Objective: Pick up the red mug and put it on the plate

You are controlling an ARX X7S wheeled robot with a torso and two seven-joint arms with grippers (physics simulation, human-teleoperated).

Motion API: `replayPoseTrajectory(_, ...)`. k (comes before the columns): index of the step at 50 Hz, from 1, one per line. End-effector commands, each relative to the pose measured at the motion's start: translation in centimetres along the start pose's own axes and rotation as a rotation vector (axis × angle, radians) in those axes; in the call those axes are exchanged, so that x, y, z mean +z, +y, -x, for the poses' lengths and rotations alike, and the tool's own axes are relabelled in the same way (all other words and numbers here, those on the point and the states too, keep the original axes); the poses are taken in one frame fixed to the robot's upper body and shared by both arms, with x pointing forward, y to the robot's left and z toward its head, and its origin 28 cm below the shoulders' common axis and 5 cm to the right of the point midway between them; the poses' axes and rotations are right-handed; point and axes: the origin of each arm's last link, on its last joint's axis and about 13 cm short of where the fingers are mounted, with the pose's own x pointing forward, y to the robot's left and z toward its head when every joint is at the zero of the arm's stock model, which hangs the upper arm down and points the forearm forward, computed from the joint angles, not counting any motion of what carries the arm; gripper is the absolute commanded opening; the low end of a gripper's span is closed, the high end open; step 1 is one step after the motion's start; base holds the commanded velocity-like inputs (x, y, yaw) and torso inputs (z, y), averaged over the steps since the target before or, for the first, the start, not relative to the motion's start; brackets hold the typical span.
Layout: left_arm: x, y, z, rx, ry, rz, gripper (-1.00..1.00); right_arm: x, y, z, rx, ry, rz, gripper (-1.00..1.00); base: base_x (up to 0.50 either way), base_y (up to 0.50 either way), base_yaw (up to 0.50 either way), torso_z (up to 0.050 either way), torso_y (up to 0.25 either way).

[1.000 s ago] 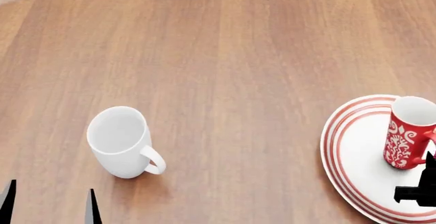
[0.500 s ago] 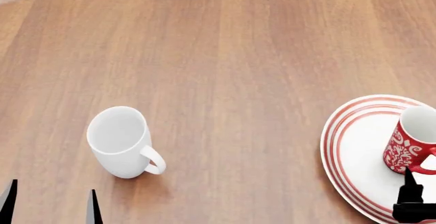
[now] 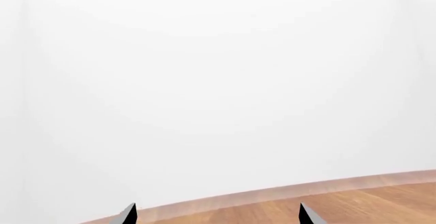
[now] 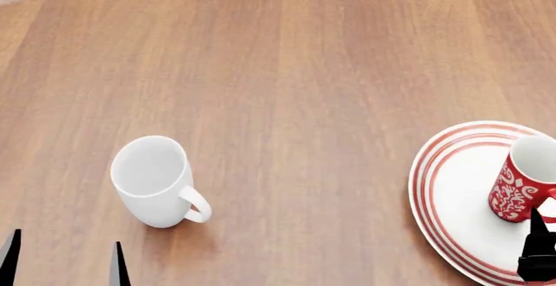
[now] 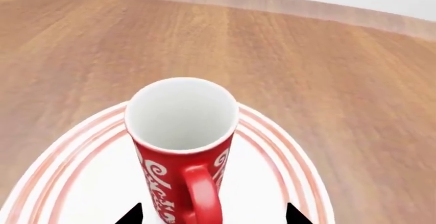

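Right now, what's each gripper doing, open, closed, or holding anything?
Left gripper: open, holding nothing.
Right gripper: open, jaws either side of the red mug handle, not gripping.

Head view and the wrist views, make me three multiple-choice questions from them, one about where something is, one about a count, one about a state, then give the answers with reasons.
1. Where does the red mug stand?
A. on the plate
B. on the bare table beside the white mug
C. held in the air by the left tool

2. How many mugs are in the head view?
A. one
B. two
C. three

3. How does the right tool stand toward the red mug?
A. shut on the handle
B. open, tips either side of the handle, not gripping
C. shut inside the mug

Answers:
1 A: the red mug sits upright on the plate.
2 B: only the red mug and the white mug show.
3 B: in the right wrist view the right tool has its tips apart, clear of the handle.
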Motion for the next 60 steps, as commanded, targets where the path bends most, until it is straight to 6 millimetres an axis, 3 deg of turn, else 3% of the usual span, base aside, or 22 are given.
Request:
replayPoseTrajectory(1,0.0,0.0,0.0,0.002,-0.002,0.0,1.0,0.9,-0.3,0.3,0.03,-0.049,0.021,1.0,0.0,0.0,0.0,0.0,0.0)
replayPoseTrajectory(14,0.0,0.0,0.0,0.0,-0.005,0.003,1.0,3.8,0.4,2.3,0.087,-0.16,0.067,1.0,0.0,0.0,0.0,0.0,0.0)
replayPoseTrajectory(42,0.0,0.0,0.0,0.002,-0.013,0.001,1.0,7.4,2.2,6.0,0.167,-0.349,0.136,1.0,0.0,0.0,0.0,0.0,0.0)
replayPoseTrajectory(60,0.0,0.0,0.0,0.0,-0.015,0.0,1.0,8.6,3.3,8.1,0.201,-0.428,0.188,1.0,0.0,0.0,0.0,0.0,0.0)
